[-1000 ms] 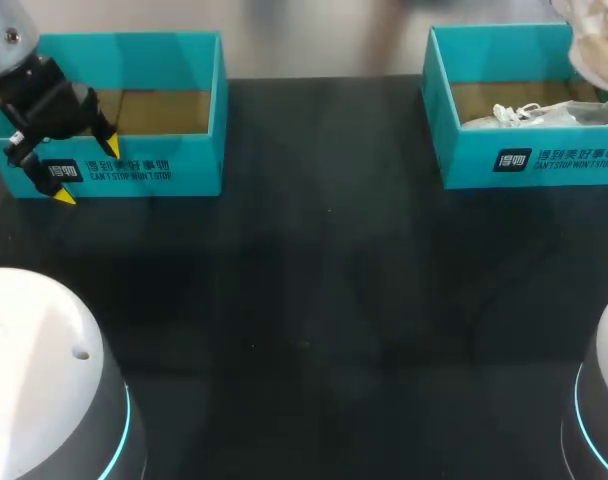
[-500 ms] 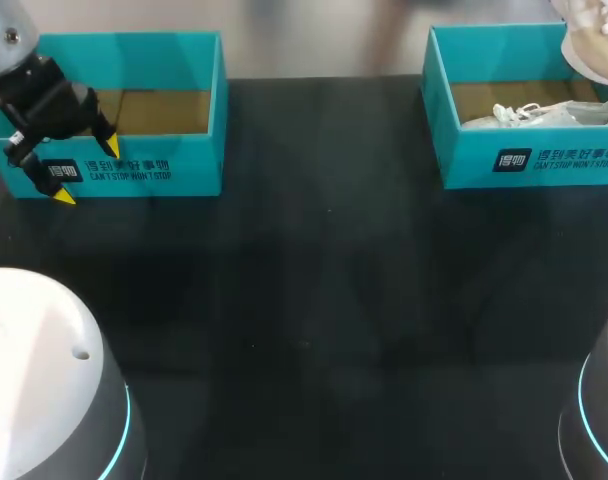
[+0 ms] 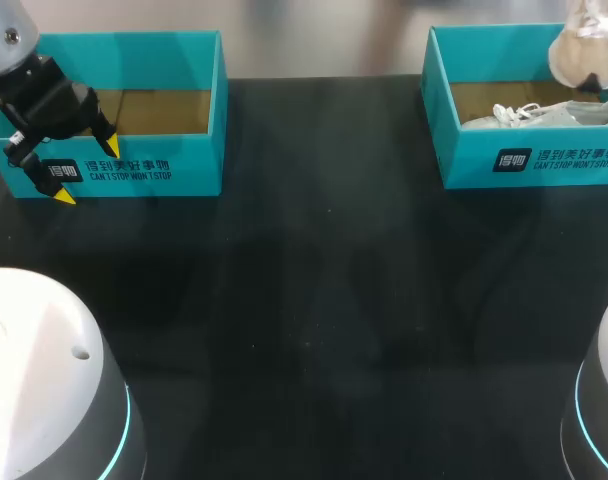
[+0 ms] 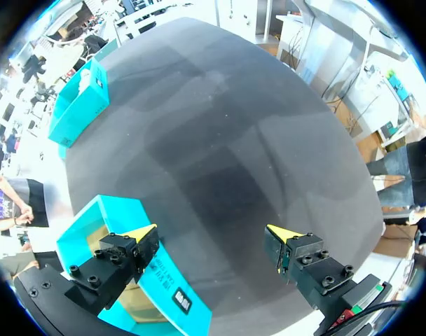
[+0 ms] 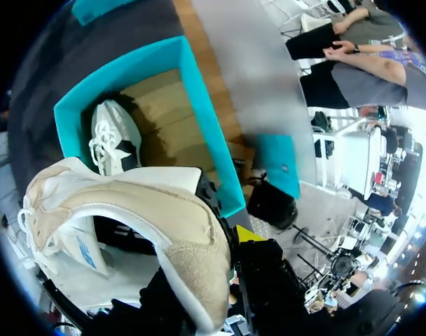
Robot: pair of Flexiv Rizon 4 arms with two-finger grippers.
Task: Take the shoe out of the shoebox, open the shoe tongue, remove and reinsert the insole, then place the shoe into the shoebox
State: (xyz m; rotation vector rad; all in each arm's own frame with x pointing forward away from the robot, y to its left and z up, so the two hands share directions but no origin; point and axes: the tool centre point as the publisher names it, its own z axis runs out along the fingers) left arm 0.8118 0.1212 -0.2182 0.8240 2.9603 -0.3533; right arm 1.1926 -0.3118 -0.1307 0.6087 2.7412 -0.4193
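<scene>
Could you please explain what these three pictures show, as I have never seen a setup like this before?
This is a two-armed robot at a dark table. The head view looks down from above and behind it. Each round picture comes from a camera on one arm's wrist. Two teal boxes stand at the far side: the left shoebox, and the right shoebox, which holds a white shoe. The left end effector, two fingers with yellow tips, hangs open at the left shoebox's front wall and holds nothing. The right end effector grips a beige shoe, lifted above the right shoebox.
</scene>
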